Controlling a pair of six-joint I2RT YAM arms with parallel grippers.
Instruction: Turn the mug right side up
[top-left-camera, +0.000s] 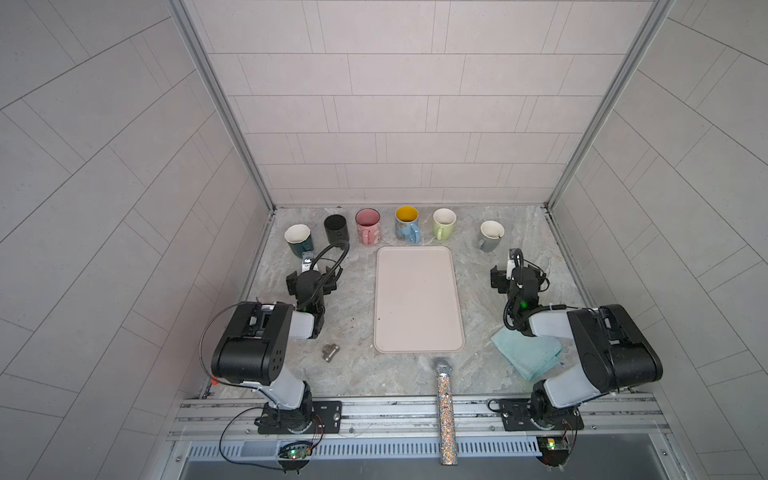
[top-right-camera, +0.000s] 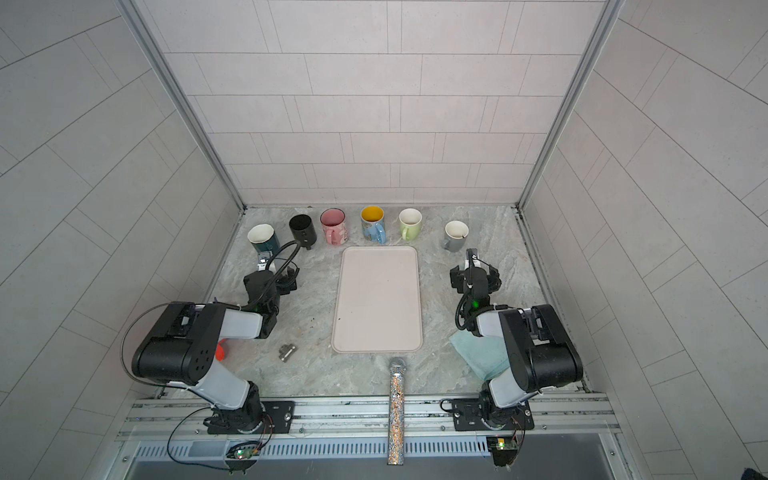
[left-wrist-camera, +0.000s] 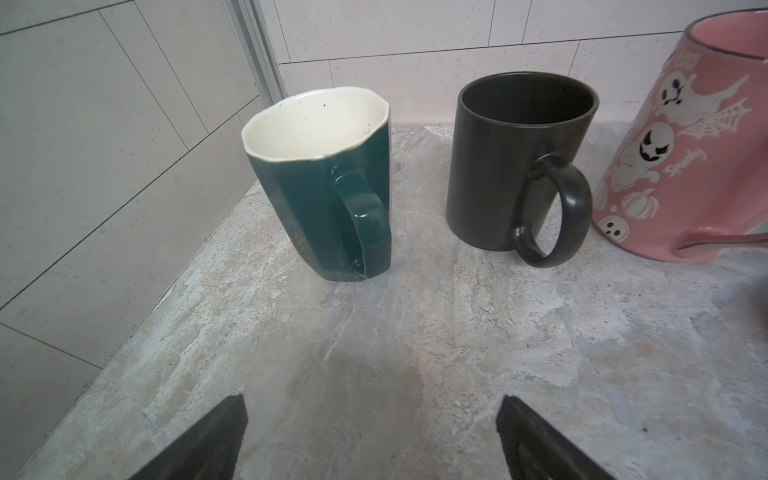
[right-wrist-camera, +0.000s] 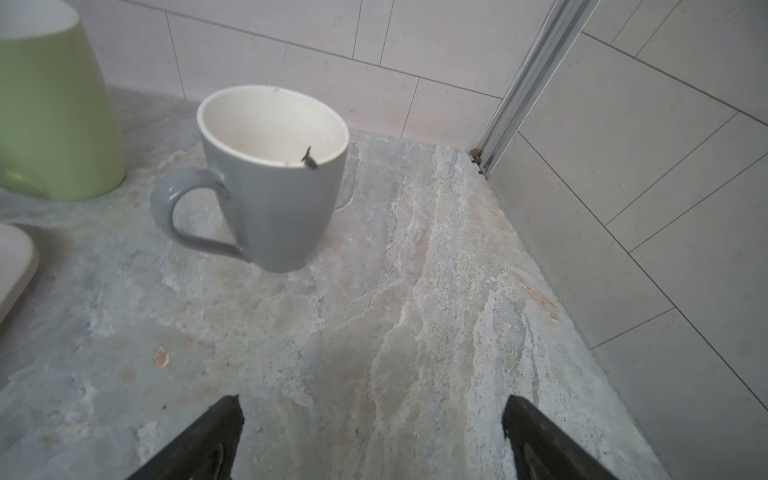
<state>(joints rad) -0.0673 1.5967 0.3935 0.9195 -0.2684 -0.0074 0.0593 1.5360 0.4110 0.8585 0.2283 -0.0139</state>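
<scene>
Both top views show a row of mugs along the back of the table (top-left-camera: 353, 299), every one standing mouth up with its long axis vertical: teal mug (top-left-camera: 297, 240), black mug (top-left-camera: 336, 227), pink mug (top-left-camera: 368, 226), blue mug (top-left-camera: 407, 225) with a yellow inside, green mug (top-left-camera: 444, 223) and grey mug (top-left-camera: 491, 235). Their handles turn toward the front, the green and grey ones slightly to the left. A pale tray (top-left-camera: 417, 299) lies just in front of the middle mugs, its long side running front to back.

Each arm is folded, elbow raised near the front edge, forearm reaching toward the back row, wrist low over the table. Left wrist view: the left pincer (left-wrist-camera: 372, 400) is spread wide with bare table between its tips, aimed between the teal and black mugs and apart from both. Right wrist view: the right pincer (right-wrist-camera: 372, 401) is likewise spread and empty, pointing past the grey mug's side, clear of it.

Only the dark tips of each pincer enter the wrist views; in the top views the fingers are hidden under the wrist housings. The pink mug is cut off at the left wrist view's edge, the green mug and a tray corner at the right wrist view's edge. A small dark speck (right-wrist-camera: 308, 158) sits on the grey mug's rim; what it is cannot be told
</scene>
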